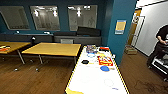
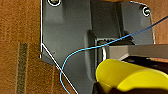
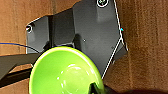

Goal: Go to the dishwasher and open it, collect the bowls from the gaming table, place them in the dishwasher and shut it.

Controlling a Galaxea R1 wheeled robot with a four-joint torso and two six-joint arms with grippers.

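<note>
The gaming table [image 1: 82, 80], with a glossy white top and yellow frame, stretches away from me in the head view. On its far half lie a blue disc [image 1: 104, 68], a small dark item [image 1: 85, 61] and colourful boxes [image 1: 105, 60]. A yellow bowl [image 2: 125, 75] shows large in the left wrist view over the wooden floor, with my left gripper [image 2: 100, 88] shut on its rim. In the right wrist view a green bowl [image 3: 65, 72] is held by my right gripper [image 3: 96, 88], a dark finger over its rim. The dishwasher is out of view.
Two wooden tables [image 1: 53, 48] stand to the left of the gaming table. A teal pillar [image 1: 120, 30] rises beyond its far end, with a cardboard box [image 1: 130, 50] on the floor past it. A person [image 1: 160, 45] stands at the right by a cart.
</note>
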